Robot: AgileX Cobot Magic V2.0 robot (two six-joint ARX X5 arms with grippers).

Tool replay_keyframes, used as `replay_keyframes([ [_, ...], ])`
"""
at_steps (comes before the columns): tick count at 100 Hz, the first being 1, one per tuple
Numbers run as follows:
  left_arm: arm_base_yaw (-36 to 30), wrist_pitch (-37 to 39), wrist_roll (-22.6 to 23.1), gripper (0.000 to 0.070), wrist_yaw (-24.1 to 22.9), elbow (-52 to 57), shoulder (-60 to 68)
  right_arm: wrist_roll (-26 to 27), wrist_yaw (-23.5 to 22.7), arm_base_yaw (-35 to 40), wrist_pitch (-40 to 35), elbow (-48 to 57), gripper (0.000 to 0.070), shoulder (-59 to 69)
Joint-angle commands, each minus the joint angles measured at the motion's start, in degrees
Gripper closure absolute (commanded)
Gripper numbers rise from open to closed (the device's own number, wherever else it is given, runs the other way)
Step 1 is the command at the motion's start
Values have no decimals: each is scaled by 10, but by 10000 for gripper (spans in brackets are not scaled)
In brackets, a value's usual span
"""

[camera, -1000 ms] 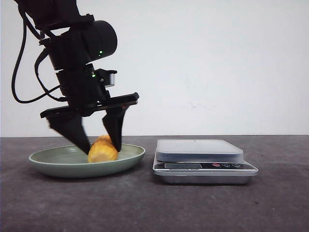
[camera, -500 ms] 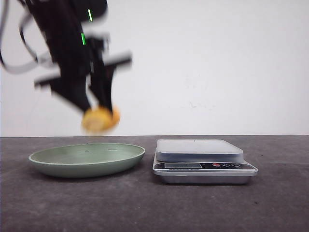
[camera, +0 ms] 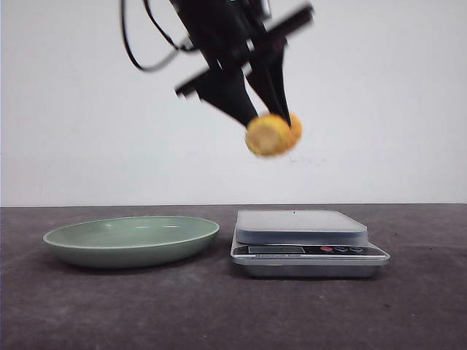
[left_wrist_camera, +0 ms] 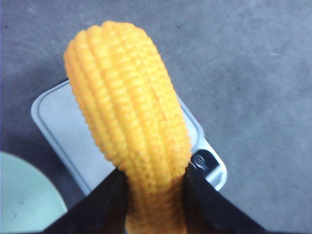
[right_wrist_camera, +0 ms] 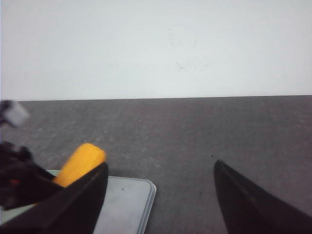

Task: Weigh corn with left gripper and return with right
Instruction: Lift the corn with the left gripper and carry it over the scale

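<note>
My left gripper is shut on the yellow-orange corn and holds it high in the air above the left part of the grey kitchen scale. In the left wrist view the corn is pinched between the two black fingers, with the scale's platform below it. In the right wrist view my right gripper is open and empty, with the corn and the scale's corner ahead of it. The right arm does not show in the front view.
An empty green plate lies on the dark table left of the scale; its rim shows in the left wrist view. The scale's display and buttons face the front. A white wall stands behind the table.
My left gripper has lifted the corn out of the green plate and carried it up and to the right, from above the plate to above the scale.
</note>
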Motion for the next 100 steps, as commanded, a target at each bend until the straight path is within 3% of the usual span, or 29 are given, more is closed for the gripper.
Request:
replay_keyframes([
  [1,-5,1,10,690,-3,26,38,-1,-1,2,4,10,269,1],
  [33,-5,2,14,688,-9,51,128,-2,0,2,4,10,269,1],
  [39,-5,2,15,658,-10,51,132,-2,0,2,4,10,269,1],
  [44,-5,3,16,564,-10,51,132,-2,0,2,4,10,269,1],
  [50,-5,9,15,329,-10,51,132,-2,0,2,3,10,269,1],
  [57,-5,11,15,153,-10,52,129,-2,0,2,3,10,269,1],
  [90,-6,-28,25,144,-18,109,103,-2,0,2,3,10,269,1],
  [100,-6,-44,43,146,-52,137,70,-2,0,2,3,10,269,1],
])
